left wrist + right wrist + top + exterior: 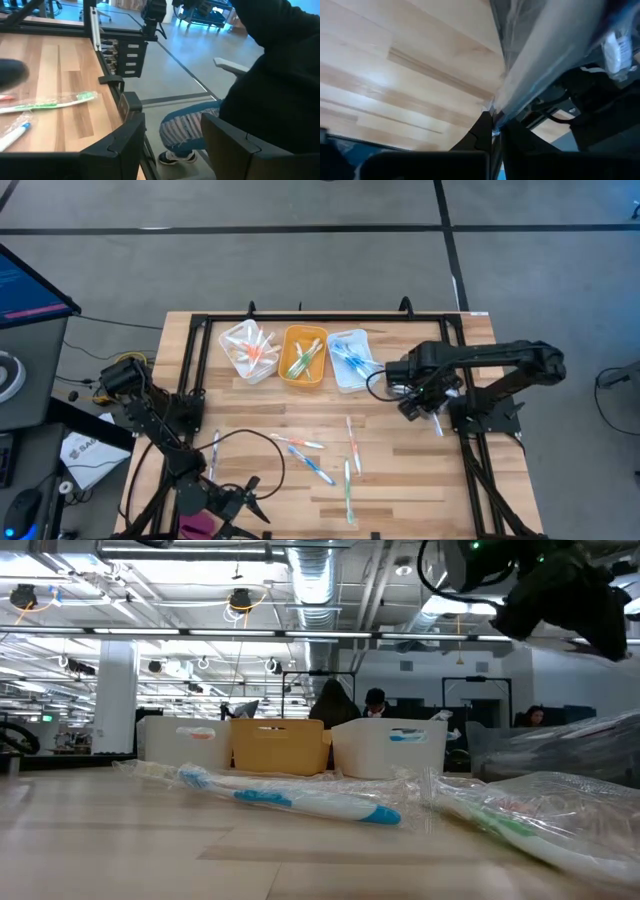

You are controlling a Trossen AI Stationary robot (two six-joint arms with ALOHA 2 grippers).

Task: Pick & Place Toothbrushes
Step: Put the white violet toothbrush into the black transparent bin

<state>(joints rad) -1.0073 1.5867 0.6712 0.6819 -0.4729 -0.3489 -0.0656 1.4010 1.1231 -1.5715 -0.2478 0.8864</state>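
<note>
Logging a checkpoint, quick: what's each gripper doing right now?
Left gripper: open, empty, at the table's near edge.
Right gripper: shut on a wrapped toothbrush, right of the white bin.

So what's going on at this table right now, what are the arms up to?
The robot is sorting toothbrushes into four bins at the table's far edge. The right pincer is shut on a wrapped toothbrush, raised beside the white bin with blue brushes. The left pincer waits open at the near edge. Several loose toothbrushes lie on the table; the white bin with orange brushes and the orange bin already hold some.
</note>
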